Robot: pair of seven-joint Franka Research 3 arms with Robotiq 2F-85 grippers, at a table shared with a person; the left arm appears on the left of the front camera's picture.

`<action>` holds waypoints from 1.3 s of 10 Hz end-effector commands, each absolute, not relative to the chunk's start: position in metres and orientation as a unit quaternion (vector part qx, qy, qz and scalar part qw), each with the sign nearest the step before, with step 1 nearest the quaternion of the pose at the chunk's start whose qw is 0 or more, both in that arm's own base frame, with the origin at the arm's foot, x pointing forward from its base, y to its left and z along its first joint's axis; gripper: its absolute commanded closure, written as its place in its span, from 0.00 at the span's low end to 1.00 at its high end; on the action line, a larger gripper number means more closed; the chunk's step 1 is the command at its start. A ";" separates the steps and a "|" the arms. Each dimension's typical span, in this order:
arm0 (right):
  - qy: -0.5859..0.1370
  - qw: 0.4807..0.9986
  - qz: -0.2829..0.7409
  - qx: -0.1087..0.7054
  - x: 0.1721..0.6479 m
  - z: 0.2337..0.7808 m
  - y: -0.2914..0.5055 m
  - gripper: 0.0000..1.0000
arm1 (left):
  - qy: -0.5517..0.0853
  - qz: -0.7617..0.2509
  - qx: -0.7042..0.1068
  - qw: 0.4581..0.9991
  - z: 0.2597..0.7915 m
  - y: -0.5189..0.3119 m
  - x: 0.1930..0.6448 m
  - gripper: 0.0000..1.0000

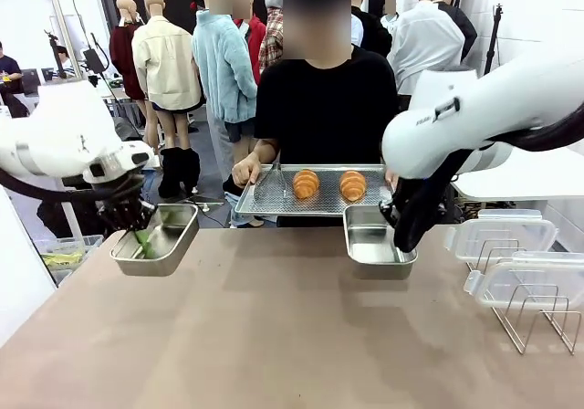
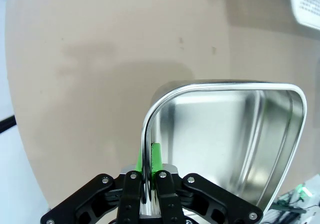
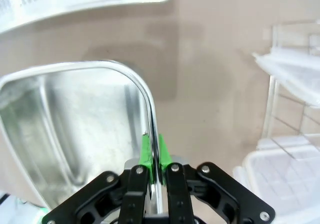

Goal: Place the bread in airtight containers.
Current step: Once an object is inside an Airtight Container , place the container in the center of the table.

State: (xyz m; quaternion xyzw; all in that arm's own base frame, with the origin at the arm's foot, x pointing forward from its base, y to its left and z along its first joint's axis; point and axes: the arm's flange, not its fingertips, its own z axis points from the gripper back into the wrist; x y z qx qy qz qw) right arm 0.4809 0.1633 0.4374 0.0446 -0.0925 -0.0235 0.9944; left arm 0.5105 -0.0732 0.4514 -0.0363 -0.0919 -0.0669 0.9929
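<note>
Two golden-brown croissants (image 1: 306, 184) sit on the perforated steel tray (image 1: 265, 194) the person holds just beyond two empty rectangular steel tins (image 1: 178, 235), each pinched by its rim in the left gripper (image 1: 141, 235) or right gripper (image 1: 401, 237), so loading seems next: hold both steady, two clear plastic lids (image 1: 500, 235) waiting on the wire rack (image 1: 538, 327).

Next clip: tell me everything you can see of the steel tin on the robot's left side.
The left tin is a small rectangular pan of shiny steel with rounded corners and a rolled rim. It is lidless and empty. The left gripper is shut on one wall near a corner, with a green pad on each side of the rim. The tin is at the far left of the table and looks slightly tilted. Its base is clear of the tabletop.
</note>
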 end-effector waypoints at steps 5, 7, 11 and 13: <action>-0.088 0.994 -0.037 0.049 0.480 0.442 0.158 1.00 | -0.078 -0.038 -0.058 0.994 0.468 -0.080 0.500 1.00; -0.088 0.994 -0.037 0.049 0.480 0.442 0.158 1.00 | -0.078 -0.038 -0.058 0.994 0.468 -0.080 0.500 1.00; -0.088 0.994 -0.037 0.049 0.480 0.442 0.158 1.00 | -0.078 -0.038 -0.058 0.994 0.468 -0.080 0.500 1.00; -0.088 0.994 -0.037 0.049 0.480 0.442 0.158 1.00 | -0.078 -0.038 -0.058 0.994 0.468 -0.080 0.500 1.00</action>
